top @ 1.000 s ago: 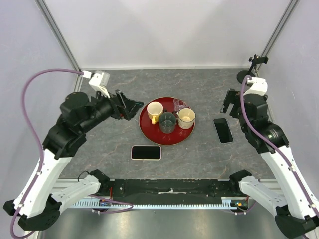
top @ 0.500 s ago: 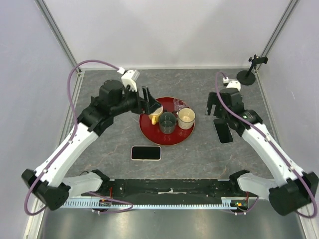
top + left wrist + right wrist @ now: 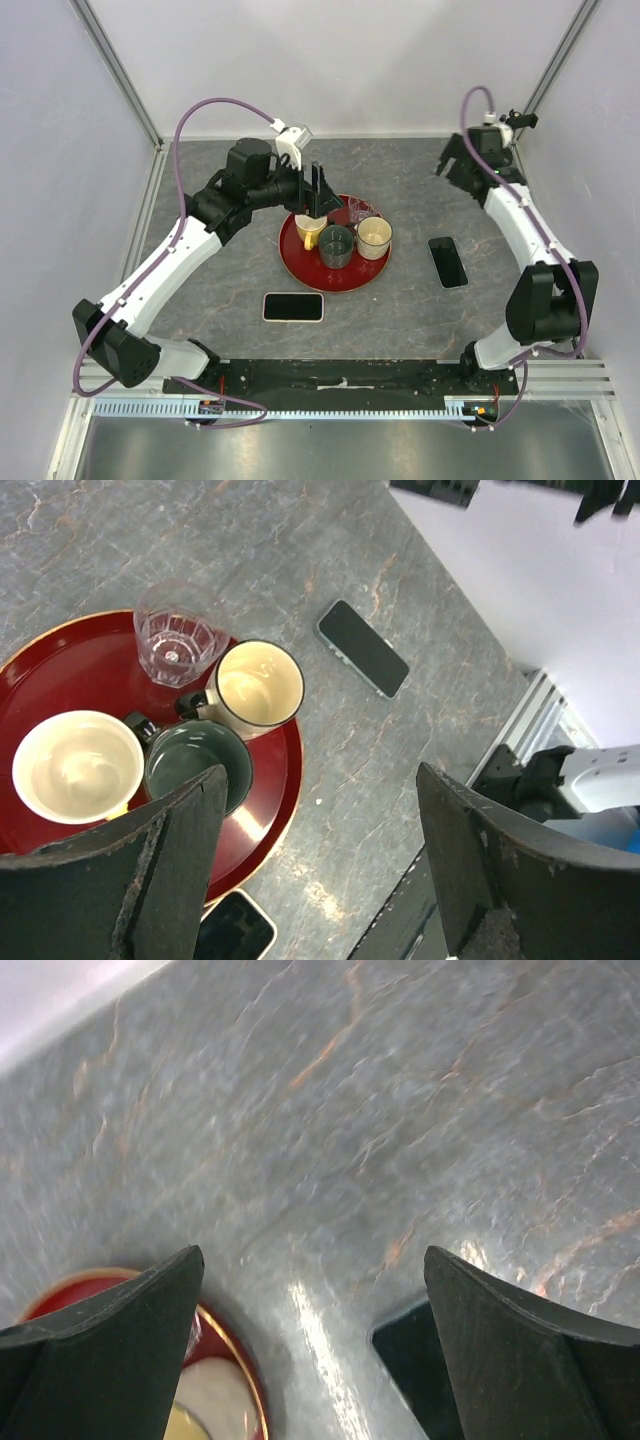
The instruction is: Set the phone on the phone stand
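Left hand [image 3: 318,195]: spread wide and empty, hanging over the far rim of the red tray [image 3: 298,262], upper middle of the overhead view.
Right hand [image 3: 455,165]: spread as wide as it goes, holding nothing, upper right of the overhead view, just beside the phone stand [image 3: 522,119].
Phone stand: upper right corner, mostly hidden; only its top clip shows.
Phones: two lie flat on the bench [image 3: 400,165]. The dark phone [image 3: 448,261] is right of the tray, and the pale-edged phone [image 3: 293,306] is below it at lower centre.
Step in hand: I judge it is the reach for a phone; neither is touched yet.
Doing it well: the dark phone lies nearer the stand, so I would take it with my right hand. I would straddle its narrow width, bring my fingertips low to the bench, press on the long edges and lift it level.
Risk: it is a thin slab, so my fingers may ride over it.
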Action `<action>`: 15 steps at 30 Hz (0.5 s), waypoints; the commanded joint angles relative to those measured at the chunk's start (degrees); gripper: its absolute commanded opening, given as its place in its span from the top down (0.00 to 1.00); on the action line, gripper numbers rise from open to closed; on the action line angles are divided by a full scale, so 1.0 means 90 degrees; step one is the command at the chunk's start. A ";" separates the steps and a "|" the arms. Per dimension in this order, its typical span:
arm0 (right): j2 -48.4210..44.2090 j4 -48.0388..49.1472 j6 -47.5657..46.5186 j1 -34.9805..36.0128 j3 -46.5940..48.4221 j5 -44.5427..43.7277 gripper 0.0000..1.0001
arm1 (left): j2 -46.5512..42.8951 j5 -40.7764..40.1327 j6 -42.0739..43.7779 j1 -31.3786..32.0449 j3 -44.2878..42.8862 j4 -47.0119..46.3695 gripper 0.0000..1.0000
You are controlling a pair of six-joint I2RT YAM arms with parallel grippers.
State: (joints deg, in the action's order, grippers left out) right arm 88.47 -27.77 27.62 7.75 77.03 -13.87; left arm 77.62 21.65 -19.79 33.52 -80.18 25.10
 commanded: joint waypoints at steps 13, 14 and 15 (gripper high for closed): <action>0.1868 0.4657 0.3005 -0.2931 0.0521 0.1814 0.02 | -0.0480 0.1851 -0.0300 -0.0052 0.1165 -0.1265 0.19; 0.2015 0.4696 0.3093 -0.2941 0.0639 0.1756 0.02 | -0.0471 0.2017 -0.0349 -0.0072 0.1184 -0.1304 0.19; 0.2268 0.4677 0.3297 -0.2941 0.0901 0.1678 0.02 | -0.0461 0.2057 -0.0398 -0.0062 0.1185 -0.1343 0.19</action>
State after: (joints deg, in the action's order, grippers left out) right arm 104.18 5.21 49.67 -18.61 78.19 1.74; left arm 75.22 32.23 -19.18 33.08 -70.08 19.46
